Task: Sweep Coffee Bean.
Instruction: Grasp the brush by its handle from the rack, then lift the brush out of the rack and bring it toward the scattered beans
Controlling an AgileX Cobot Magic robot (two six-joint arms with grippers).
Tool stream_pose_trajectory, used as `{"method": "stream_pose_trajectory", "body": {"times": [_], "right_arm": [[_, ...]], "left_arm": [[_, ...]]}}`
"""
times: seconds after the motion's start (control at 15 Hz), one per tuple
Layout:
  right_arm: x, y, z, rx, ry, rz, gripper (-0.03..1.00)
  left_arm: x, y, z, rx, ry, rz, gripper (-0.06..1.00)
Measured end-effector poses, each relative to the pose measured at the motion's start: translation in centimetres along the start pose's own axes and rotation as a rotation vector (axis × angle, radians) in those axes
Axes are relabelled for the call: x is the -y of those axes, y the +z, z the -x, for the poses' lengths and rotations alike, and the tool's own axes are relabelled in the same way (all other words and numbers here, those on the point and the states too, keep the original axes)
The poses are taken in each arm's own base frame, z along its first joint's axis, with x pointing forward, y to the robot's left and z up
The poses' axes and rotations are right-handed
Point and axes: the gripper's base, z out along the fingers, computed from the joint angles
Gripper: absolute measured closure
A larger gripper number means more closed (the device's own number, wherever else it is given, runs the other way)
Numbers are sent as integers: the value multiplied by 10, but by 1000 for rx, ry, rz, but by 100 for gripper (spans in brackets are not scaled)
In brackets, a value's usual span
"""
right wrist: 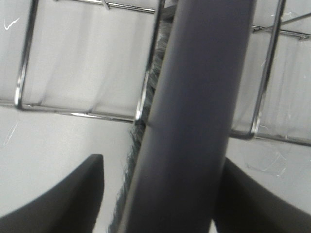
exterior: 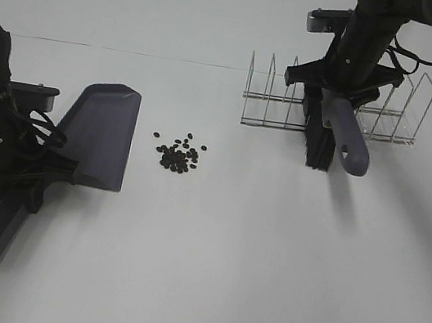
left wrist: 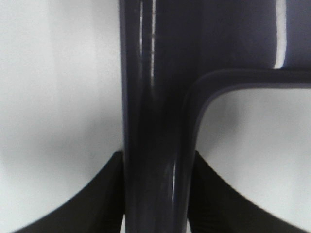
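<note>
Well, the left gripper [exterior: 21, 179] has its jaws pressed onto the dustpan [exterior: 104, 135] handle. The coffee bean [exterior: 177, 153] pile lies just off the blade, between both grippers. The right gripper [exterior: 339, 95] jaws straddle the brush [exterior: 346, 140] handle at the wire rack [exterior: 268, 97]; whether they clamp it, I cannot tell.
</note>
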Motion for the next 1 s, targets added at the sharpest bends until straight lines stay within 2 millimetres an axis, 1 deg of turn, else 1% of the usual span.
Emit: {"method": "stream_pose_trajectory", "body": {"times": [0.07, 0.13, 0.4, 0.53, 0.6, 0.67, 0.87, 0.93, 1.0], "right_arm": [[0, 0, 0, 0, 7, 0, 61], [3, 0, -1, -6, 15, -28, 68], [6, -2, -4, -46, 21, -49, 69], [6, -11, -4, -57, 24, -48, 69], [6, -20, -3, -43, 27, -46, 69], [7, -34, 0, -16, 29, -44, 69], [10, -83, 2, 31, 37, -43, 69], [11, -89, 0, 23, 36, -45, 69], [12, -103, -2, 15, 30, -48, 69]], "left_arm": [[0, 0, 0, 0, 0, 0, 61], [0, 0, 0, 0, 0, 0, 61], [0, 0, 0, 0, 0, 0, 61], [0, 0, 0, 0, 0, 0, 61], [0, 0, 0, 0, 0, 0, 61], [0, 0, 0, 0, 0, 0, 61], [0, 0, 0, 0, 0, 0, 61], [0, 0, 0, 0, 0, 0, 61], [0, 0, 0, 0, 0, 0, 61]]}}
